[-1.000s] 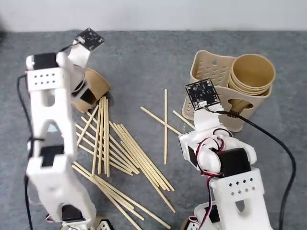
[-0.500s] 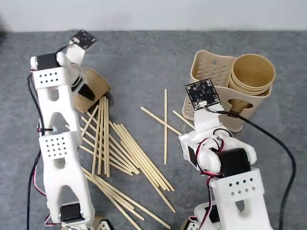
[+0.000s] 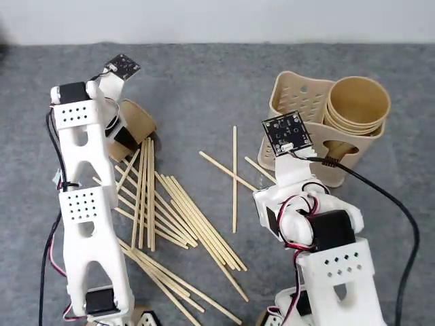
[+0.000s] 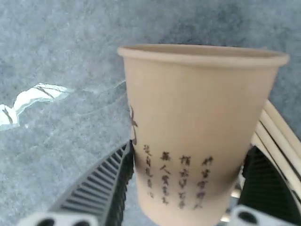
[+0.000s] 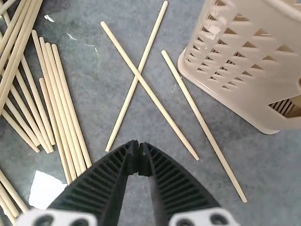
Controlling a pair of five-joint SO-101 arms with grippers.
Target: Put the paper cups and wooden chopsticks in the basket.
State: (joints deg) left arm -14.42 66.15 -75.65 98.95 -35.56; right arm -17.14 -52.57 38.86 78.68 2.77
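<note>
My left gripper (image 4: 188,155) is shut on a tan paper cup (image 4: 193,127) with dark print, one black finger on each side of its wall. From the high view this cup (image 3: 138,121) lies tilted at the far left, above the top of the chopstick pile, with the left gripper (image 3: 124,134) around it. Many wooden chopsticks (image 3: 170,210) lie scattered on the grey mat. The beige basket (image 3: 296,102) stands at the right with several stacked paper cups (image 3: 357,102) in it. My right gripper (image 5: 138,151) is shut and empty, low over the mat beside crossed chopsticks (image 5: 141,89) and the basket (image 5: 244,61).
The right arm's body (image 3: 316,231) stands in front of the basket. A white paper scrap (image 5: 44,188) lies by the chopsticks, and a clear scrap (image 4: 28,96) lies on the mat beyond the cup. A few chopsticks lie on the mat between the cup and the basket.
The left arm's links have shifted back and straightened, with the cup still in the gripper and barely moved. The right arm has kept still.
</note>
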